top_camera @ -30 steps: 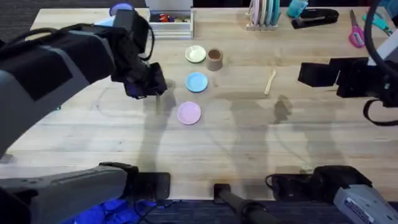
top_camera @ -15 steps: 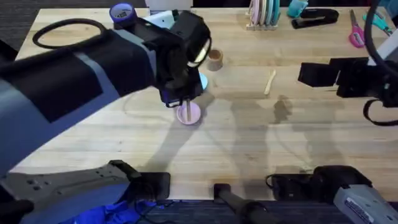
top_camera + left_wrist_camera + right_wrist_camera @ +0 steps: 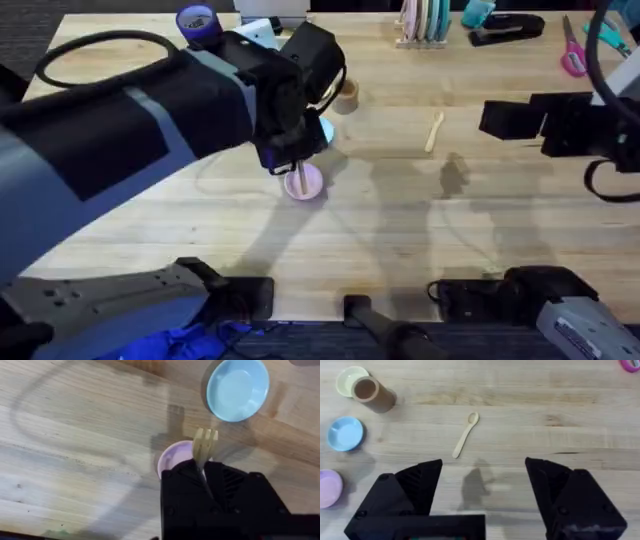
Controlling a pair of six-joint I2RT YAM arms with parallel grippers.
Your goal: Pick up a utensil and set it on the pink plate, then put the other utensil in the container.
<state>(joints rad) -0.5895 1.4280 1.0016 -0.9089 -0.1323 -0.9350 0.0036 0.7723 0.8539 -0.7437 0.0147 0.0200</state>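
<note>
The left gripper (image 3: 202,467) hangs over the pink plate (image 3: 305,183) with its black fingers closed on the wooden fork (image 3: 204,445), the tines sticking out past the fingertips above the plate's rim in the left wrist view; whether the fork touches the plate cannot be told. From overhead, the left arm reaches across the table and covers much of the light blue plate (image 3: 322,130), which lies just beyond the pink one. The wooden spoon (image 3: 465,434) lies flat on the bare table (image 3: 480,220), well apart from the plates and toward the right side, its bowl pointing away from the arms' bases. The brown cup (image 3: 371,394) stands upright beside the pale yellow plate (image 3: 347,379), beyond the blue plate. The right gripper (image 3: 482,492) is held above the table near the right edge, its fingers spread wide and holding nothing, with the spoon lying ahead of it in the right wrist view.
</note>
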